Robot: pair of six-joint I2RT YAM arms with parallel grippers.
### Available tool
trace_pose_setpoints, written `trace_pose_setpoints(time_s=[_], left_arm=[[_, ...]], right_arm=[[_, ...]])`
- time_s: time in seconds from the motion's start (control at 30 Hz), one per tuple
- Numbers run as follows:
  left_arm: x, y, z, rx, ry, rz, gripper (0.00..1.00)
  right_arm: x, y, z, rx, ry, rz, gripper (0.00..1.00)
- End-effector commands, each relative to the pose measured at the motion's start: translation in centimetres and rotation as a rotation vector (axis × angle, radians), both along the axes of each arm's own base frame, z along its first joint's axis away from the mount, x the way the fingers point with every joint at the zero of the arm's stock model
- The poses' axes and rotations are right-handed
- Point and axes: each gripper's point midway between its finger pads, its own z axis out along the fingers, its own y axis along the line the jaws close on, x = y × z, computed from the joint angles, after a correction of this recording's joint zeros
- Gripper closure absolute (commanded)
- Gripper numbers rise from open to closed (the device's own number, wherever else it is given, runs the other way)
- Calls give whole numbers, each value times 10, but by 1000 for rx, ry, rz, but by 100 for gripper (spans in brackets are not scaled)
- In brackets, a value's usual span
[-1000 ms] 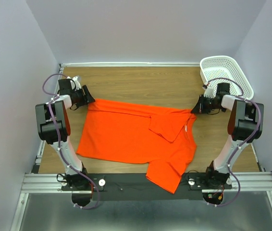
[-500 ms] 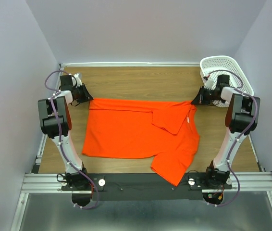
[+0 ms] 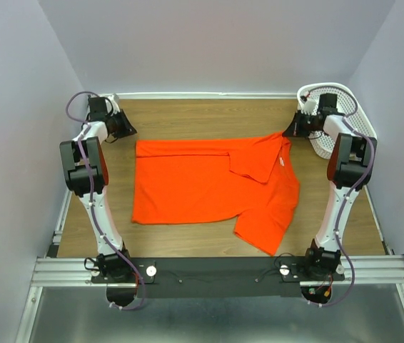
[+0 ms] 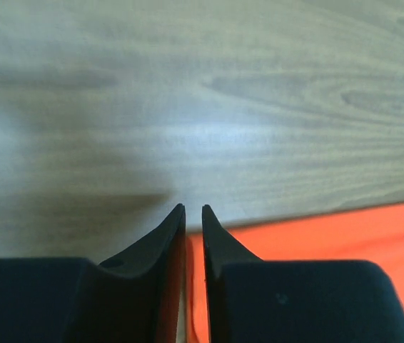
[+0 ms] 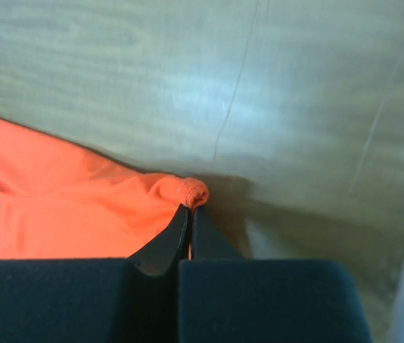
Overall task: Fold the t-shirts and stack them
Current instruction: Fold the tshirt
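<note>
- The t-shirt (image 3: 202,186) lies spread on the bench (image 3: 209,118). One sleeve hangs out toward the near edge on the right, and the other is folded in over the chest.
- Its long axis runs left to right across the bench, hem to the left and neck to the right. Each arm therefore has one end of the far edge on its own side.
- The right claw (image 3: 288,133) is closed on the far right corner by the shoulder. Its wrist view shows a small nub of orange cloth bunched at the pinched tips, so that end is in hand.
- The left claw (image 4: 193,209) stands just beyond the far left hem corner, narrowed to a thin slit.
- From that claw the cloth lies to the near side and toward the middle. Its tips show over bare wood, with the orange edge running under one finger (whether any cloth is caught lower in the slit I cannot tell).
- In my judgement the coming fold turns on that corner. The far edge can be carried toward the near side evenly only if the left end is gripped as the right end is.
- Farthest back on the right, a white basket (image 3: 345,96) sits behind the right arm, apart from the shirt.
</note>
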Motion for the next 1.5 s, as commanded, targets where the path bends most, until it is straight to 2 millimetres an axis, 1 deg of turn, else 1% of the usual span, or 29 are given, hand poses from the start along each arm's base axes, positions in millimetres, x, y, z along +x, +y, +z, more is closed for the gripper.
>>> trace_pose_setpoints(time_s=[0.0, 0.07, 0.1, 0.13, 0.2, 0.23, 0.3, 0.33, 0.37, 0.4, 0.43, 0.47, 0.53, 0.6, 0.63, 0.67, 0.7, 0.73, 0.77, 0.8, 0.83, 0.87, 0.9, 0.93, 0.97, 1.1, 1.23, 1.33, 1.47], left_arm=[[18, 9, 4, 6, 4, 47, 70], [25, 15, 14, 33, -20, 75, 66], [27, 21, 22, 50, -36, 95, 63], [28, 26, 31, 70, -54, 121, 56], [28, 44, 75, 146, -150, 217, 45], [15, 55, 107, 180, -205, 287, 42], [2, 61, 148, 197, -313, 356, 35], [-10, 61, 164, 193, -349, 382, 27], [-33, 55, 185, 174, -400, 402, 23], [-46, 50, 189, 149, -408, 406, 14], [-65, 37, 210, 111, -453, 379, 10], [-82, 28, 186, 72, -398, 356, 8], [-101, 10, 178, -24, -380, 325, 8], [-135, -18, 157, -123, -318, 251, 12], [-157, -32, 147, -163, -297, 213, 13], [-162, -34, 161, -178, -328, 211, 13], [-182, -42, 136, -206, -253, 213, 15], [-194, -49, 132, -234, -231, 216, 16], [-211, -53, 128, -240, -229, 233, 16], [-225, -55, 118, -246, -186, 244, 16], [-237, -56, 117, -250, -187, 277, 17], [-243, -55, 119, -254, -176, 305, 17], [-256, -56, 105, -254, -114, 329, 17], [-263, -55, 103, -252, -98, 345, 18], [-273, -55, 97, -259, -57, 391, 18], [-297, -60, 78, -242, 61, 420, 25], [-319, -66, 47, -170, 221, 416, 33], [-331, -88, 27, -138, 331, 363, 40], [-334, -90, 28, -49, 394, 362, 42]], right_arm=[[39, 1, 8, -32, -47, -33, 100], [48, 4, 13, -39, -60, -27, 95], [51, 9, 16, -47, -73, -14, 88], [56, 10, 27, -58, -99, -9, 66], [56, 17, 44, -84, -136, 24, 47], [53, 18, 48, -111, -142, 31, 32], [46, 23, 55, -147, -158, 59, 22], [42, 29, 75, -186, -205, 84, 18], [31, 37, 71, -201, -193, 112, 16], [27, 39, 78, -246, -221, 141, 12], [19, 44, 100, -274, -265, 160, 0], [10, 47, 109, -297, -286, 184, 0], [-20, 75, 104, -350, -311, 321, 0], [-66, 107, 118, -350, -403, 504, 0], [-89, 121, 147, -314, -499, 575, 0], [-113, 136, 126, -224, -482, 680, 0], [-142, 147, 146, -186, -612, 808, 0], [-192, 165, 126, -23, -614, 944, 0], [-229, 169, 116, 23, -594, 1035, 0], [-258, 185, 119, -32, -732, 1214, 0], [-291, 186, 93, -31, -671, 1285, 2], [-311, 190, 86, -53, -679, 1349, 3], [-328, 191, 78, -64, -683, 1399, 4], [-344, 193, 83, -104, -770, 1463, 4], [-358, 187, 70, -117, -755, 1488, 4], [-363, 164, 61, -264, -742, 1469, 5], [-369, 159, 51, -266, -705, 1453, 10], [-363, 163, 47, -255, -689, 1416, 12], [-352, 165, 50, -276, -677, 1381, 15]])
